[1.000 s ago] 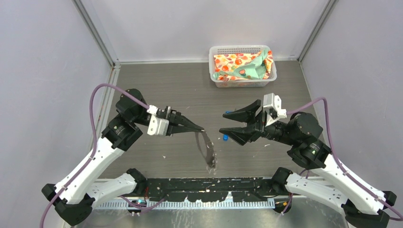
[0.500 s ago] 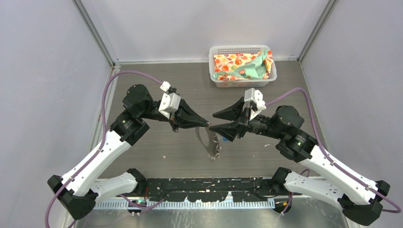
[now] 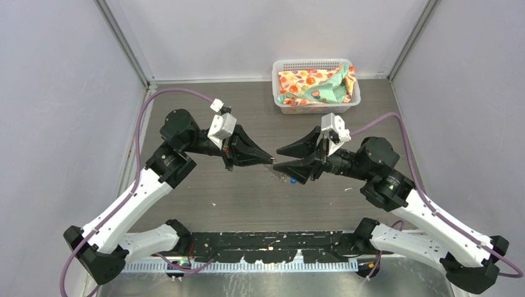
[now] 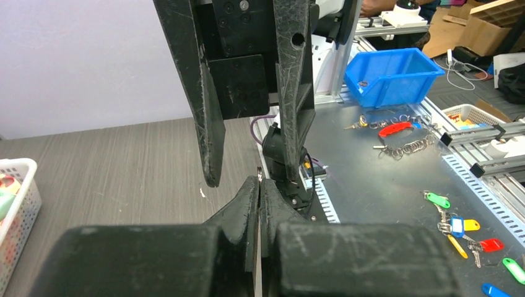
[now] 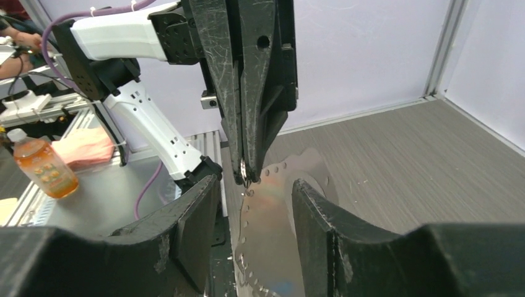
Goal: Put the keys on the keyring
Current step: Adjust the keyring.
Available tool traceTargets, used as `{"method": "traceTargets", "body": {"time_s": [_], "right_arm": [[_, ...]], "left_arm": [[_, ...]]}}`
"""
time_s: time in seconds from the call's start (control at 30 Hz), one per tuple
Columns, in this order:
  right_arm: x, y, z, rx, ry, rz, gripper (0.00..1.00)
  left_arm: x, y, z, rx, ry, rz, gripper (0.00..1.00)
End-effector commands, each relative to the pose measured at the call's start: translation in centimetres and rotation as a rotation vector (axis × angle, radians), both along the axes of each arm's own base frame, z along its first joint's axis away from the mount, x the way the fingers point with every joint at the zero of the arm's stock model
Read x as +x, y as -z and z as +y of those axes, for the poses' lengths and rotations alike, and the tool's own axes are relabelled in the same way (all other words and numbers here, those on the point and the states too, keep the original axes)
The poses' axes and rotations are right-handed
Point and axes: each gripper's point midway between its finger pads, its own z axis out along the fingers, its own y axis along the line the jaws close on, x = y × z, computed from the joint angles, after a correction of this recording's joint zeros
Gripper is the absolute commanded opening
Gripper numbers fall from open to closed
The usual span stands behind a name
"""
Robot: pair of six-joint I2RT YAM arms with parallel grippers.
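Above the table (image 3: 247, 204) centre, left claw (image 3: 270, 159) clenched on the keyring (image 5: 278, 204) rim, holding it off the table; right claw (image 3: 278, 158) released, jaws spread either side of the ring.

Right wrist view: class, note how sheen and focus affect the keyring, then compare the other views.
Right wrist view: the keyring shows a pale rainbow sheen, lower edge soft. Left wrist view: edge-on, only a sliver. Top external view: even light, keyring tiny.

keyring (image 5: 282, 213): silvery | pinched in left claw (image 5: 246, 176), hanging | between right claw (image 5: 255, 185) jaws
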Motion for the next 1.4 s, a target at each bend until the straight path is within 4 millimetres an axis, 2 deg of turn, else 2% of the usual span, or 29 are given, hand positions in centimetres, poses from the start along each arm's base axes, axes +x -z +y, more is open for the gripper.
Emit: {"method": "traceTargets", "body": {"time_s": [0.0, 0.07, 0.13, 0.33, 0.37, 0.6, 0.73, 0.77, 0.83, 0.9, 1.0, 1.1, 1.23, 1.37], "right_arm": [[-1.2, -2.8, 0.1, 0.053, -0.065, -0.009, 0.52], [-1.4, -2.9, 0.2, 0.053, -0.078, 0.001, 0.48], [-1.4, -3.0, 0.3, 0.05, -0.087, 0.004, 0.4], [-1.6, -2.8, 0.1, 0.04, -0.092, 0.01, 0.04], [-1.7, -2.8, 0.1, 0.037, -0.094, 0.012, 0.01], [-2.2, -2.8, -0.2, 0.021, -0.113, 0.028, 0.01], [-1.7, -2.1, -0.1, -0.03, -0.088, 0.073, 0.01], [-1.5, -1.9, -0.1, -0.053, -0.075, 0.081, 0.01], [-1.2, -1.4, -0.3, -0.109, -0.056, 0.095, 0.01], [-1.0, -0.7, -0.4, -0.169, -0.047, 0.104, 0.01], [-1.0, 0.0, -0.6, -0.24, -0.048, 0.117, 0.01], [-1.1, 0.5, -0.6, -0.293, -0.06, 0.133, 0.01], [-1.0, 0.9, -0.5, -0.347, -0.072, 0.149, 0.01], [-0.7, 1.2, -0.5, -0.388, -0.063, 0.157, 0.01]], "left_arm": [[-0.5, -2.4, 0.2, -0.059, 0.013, -0.047, 0.0], [-0.6, -2.4, 0.3, -0.059, 0.014, -0.048, 0.0], [-0.7, -2.4, 0.3, -0.06, 0.017, -0.05, 0.0], [-0.8, -2.5, 0.4, -0.062, 0.022, -0.056, 0.0], [-0.9, -2.5, 0.5, -0.062, 0.024, -0.057, 0.0], [-1.0, -2.5, 0.5, -0.062, 0.034, -0.063, 0.0], [-0.3, -1.6, 0.3, -0.033, 0.0, -0.06, 0.0], [0.2, -1.2, 0.2, -0.018, -0.026, -0.062, 0.05], [0.9, 0.0, 0.2, 0.033, -0.063, -0.058, 0.24], [1.4, 0.9, 0.4, 0.078, -0.086, -0.08, 0.33], [1.3, 2.2, 0.7, 0.14, -0.082, -0.082, 0.39], [0.8, 2.9, 0.9, 0.171, -0.046, -0.075, 0.4], [0.7, 2.9, 0.6, 0.18, -0.012, -0.064, 0.3], [0.1, 2.9, 0.5, 0.186, 0.03, -0.038, 0.28]]}}
